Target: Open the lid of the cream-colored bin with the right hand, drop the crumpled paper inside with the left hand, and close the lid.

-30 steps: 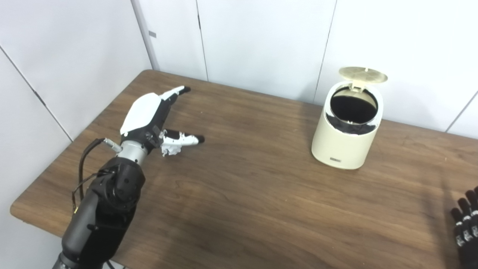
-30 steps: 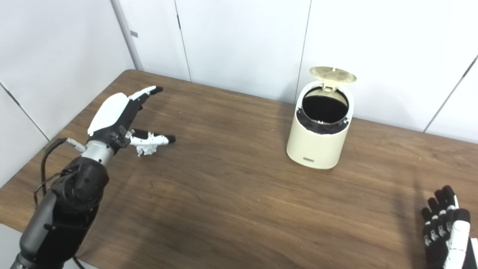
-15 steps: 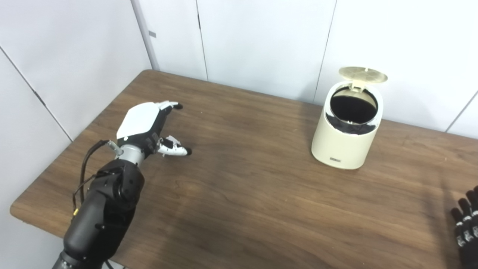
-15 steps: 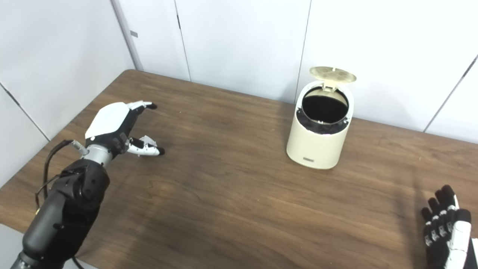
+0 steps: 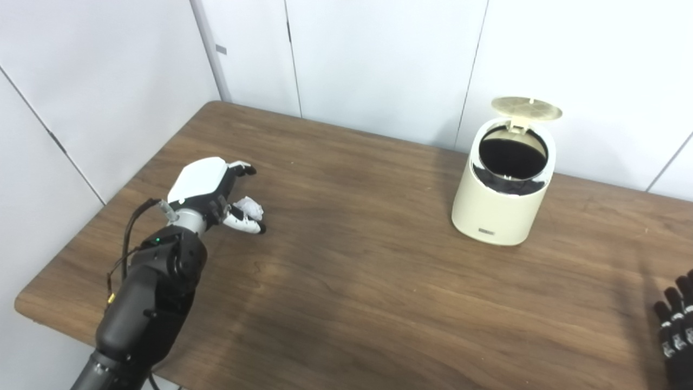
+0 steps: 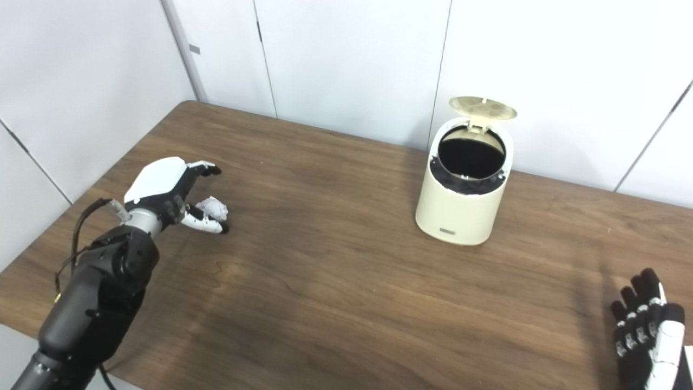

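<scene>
The cream-colored bin (image 5: 501,208) stands at the back right of the table with its round lid (image 5: 526,109) tipped up and its dark opening showing. The white crumpled paper (image 5: 250,206) lies on the table at the left. My left hand (image 5: 208,187) is low over it, fingers curled above and thumb (image 5: 242,223) just in front, touching or nearly touching it; the fingers are not closed onto it. My right hand (image 6: 647,333) rests at the bottom right corner, fingers spread, holding nothing, far from the bin.
The brown wooden table (image 5: 368,271) is bounded by white wall panels behind and to the left. Its left edge (image 5: 32,303) and front corner lie close to my left arm.
My left hand has dropped toward the table and curled its fingers and thumb in around the crumpled paper. The bin, its raised lid and my right hand have not moved.
</scene>
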